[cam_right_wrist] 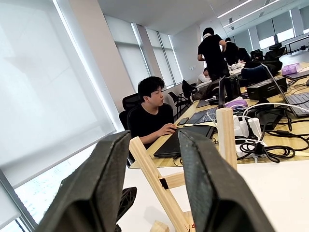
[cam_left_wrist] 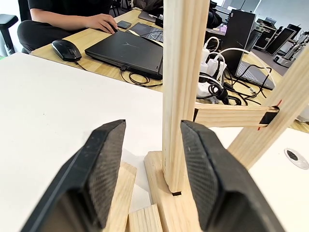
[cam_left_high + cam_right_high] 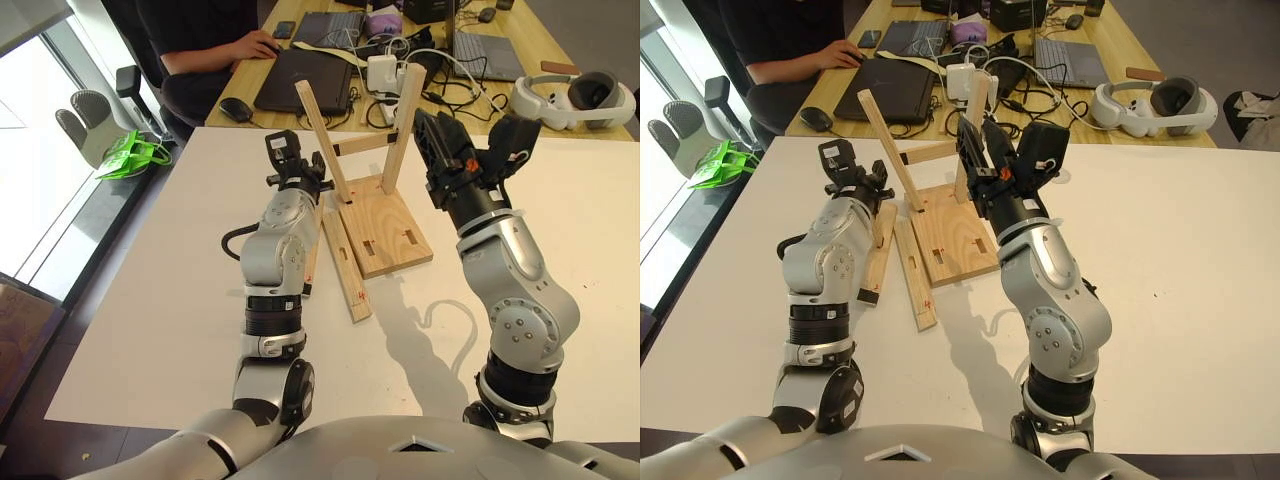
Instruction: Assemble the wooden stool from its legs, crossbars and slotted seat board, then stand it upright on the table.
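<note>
Legs (image 3: 325, 142) rise tilted from flat seat board (image 3: 388, 235).

Silver-grey arms (image 3: 275, 250), black textured jaws

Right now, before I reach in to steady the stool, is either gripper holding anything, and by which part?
Nothing is held. The left gripper has its jaws open by one leg; the right gripper is open too, near the other leg.

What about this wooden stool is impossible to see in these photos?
Right eye view: the loose pale wooden bar is partly hidden under the left arm.
Left wrist view: the upright pale wooden leg runs off the top edge.
Right eye view: the right gripper covers much of the second upright leg.
</note>
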Controlling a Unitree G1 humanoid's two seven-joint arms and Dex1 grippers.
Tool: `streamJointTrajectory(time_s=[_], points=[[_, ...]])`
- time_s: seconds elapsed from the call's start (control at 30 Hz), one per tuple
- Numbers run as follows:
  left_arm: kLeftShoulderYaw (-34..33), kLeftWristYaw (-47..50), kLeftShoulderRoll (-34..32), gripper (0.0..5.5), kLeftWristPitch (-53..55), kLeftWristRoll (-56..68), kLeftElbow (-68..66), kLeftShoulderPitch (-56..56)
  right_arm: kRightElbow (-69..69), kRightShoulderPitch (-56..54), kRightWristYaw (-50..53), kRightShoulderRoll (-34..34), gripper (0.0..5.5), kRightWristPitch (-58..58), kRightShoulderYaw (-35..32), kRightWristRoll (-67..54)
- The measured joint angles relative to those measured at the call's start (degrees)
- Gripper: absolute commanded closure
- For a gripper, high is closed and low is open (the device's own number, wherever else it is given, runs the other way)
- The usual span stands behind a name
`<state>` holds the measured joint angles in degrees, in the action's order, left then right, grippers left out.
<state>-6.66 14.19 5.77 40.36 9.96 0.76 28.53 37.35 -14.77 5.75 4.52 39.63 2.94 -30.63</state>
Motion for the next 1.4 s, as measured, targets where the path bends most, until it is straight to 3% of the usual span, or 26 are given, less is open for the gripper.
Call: streamJointTrajectory(time_s=[0.17, 0.3, 0.57, 0.77, 0.97, 1.03, 1.17, 1.4], points=[[-1.4, 0.22, -4.01, 3.41, -0.55, -2.63, 1.8, -0.85, -0.12, -0.95, -0.02, 0.18, 3.63, 0.0, -0.17, 0.01], [-2.37, 0.39, -3.19, 3.41, 2.89, -1.96, 9.18, -2.88, -0.49, -1.07, -0.05, 0.14, 3.63, 0.0, -0.46, 0.01], [-10.25, 1.81, -5.14, 3.41, 8.96, -0.38, 22.99, -3.17, -0.56, -1.11, -0.01, 0.15, 3.63, 0.01, -0.82, 0.0], [-4.78, 1.28, -3.85, 3.41, 17.01, -2.53, 23.1, -11.2, -0.56, -1.11, -0.02, 0.14, 3.63, 0.05, -0.89, 0.0], [4.27, -0.83, 4.29, 3.41, 24.59, 4.5, 27.26, -3.65, -0.58, -1.2, -0.02, 0.16, 3.63, 0.08, -0.93, 0.0], [3.86, -1.02, 4.48, 3.41, 26.96, 6.69, 27.8, -3.24, -0.58, -1.22, 0.0, 0.16, 3.63, 0.08, -0.98, 0.01], [-3.43, -0.32, 3.61, 3.41, 27.84, 7.61, 28.64, -3.2, -0.53, -1.22, 0.14, 0.25, 3.63, 0.07, -0.9, 0.09], [-10.67, -0.66, -12.28, 3.41, 19.89, -1.42, 27.89, -7.15, -0.37, -1.22, 0.97, 0.42, 3.63, 0.05, -1.21, 0.14]])
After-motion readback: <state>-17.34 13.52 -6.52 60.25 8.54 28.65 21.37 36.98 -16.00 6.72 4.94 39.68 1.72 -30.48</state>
